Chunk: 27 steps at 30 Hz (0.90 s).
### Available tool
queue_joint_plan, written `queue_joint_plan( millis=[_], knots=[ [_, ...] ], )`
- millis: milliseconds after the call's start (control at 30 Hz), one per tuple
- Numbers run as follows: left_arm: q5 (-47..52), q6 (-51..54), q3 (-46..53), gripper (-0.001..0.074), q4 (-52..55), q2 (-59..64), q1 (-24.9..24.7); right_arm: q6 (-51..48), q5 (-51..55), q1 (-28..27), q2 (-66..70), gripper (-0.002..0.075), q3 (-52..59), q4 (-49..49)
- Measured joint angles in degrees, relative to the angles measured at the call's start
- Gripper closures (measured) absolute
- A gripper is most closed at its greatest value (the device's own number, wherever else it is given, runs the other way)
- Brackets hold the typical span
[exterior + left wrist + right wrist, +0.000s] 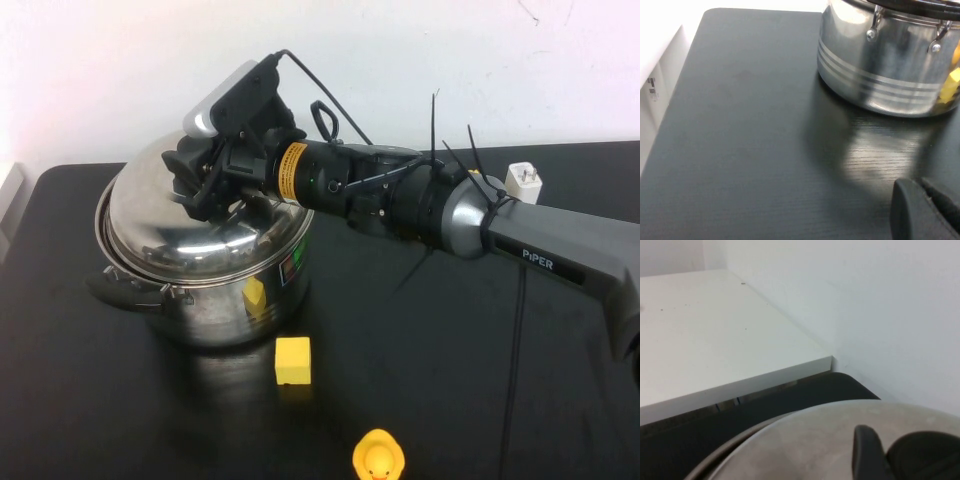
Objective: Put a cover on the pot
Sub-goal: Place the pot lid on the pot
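Observation:
The large steel pot (225,305) stands on the black table at the left and also shows in the left wrist view (880,70). The domed steel lid (165,230) lies on its rim, slightly askew. My right gripper (208,185) reaches in from the right and is shut on the lid's black knob (925,455). One finger (865,455) presses against the knob above the lid's dome (805,440). My left gripper (927,200) is out of the high view. It hovers over the table beside the pot, with its fingers together and empty.
A yellow block (292,360) lies just in front of the pot. A yellow rubber duck (378,458) sits at the front edge. A white plug (524,182) is at the back right. A white shelf (715,340) adjoins the table's left side.

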Motion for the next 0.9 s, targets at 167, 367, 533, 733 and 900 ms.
queue_joint_plan(
  millis=[167,367,533,733,900],
  knots=[
    [0.0,0.0,0.0,0.0737,0.0,0.0,0.0,0.0,-0.93,0.0,0.0,0.0386,0.0,0.0],
    [0.0,0.0,0.0,0.0737,0.0,0.0,0.0,0.0,-3.1,0.0,0.0,0.0386,0.0,0.1],
    [0.0,0.0,0.0,0.0737,0.0,0.0,0.0,0.0,-3.24,0.0,0.0,0.0386,0.0,0.31],
    [0.0,0.0,0.0,0.0737,0.0,0.0,0.0,0.0,-1.81,0.0,0.0,0.0386,0.0,0.2],
    [0.0,0.0,0.0,0.0737,0.0,0.0,0.0,0.2,-0.27,0.0,0.0,0.0386,0.0,0.06]
  ],
)
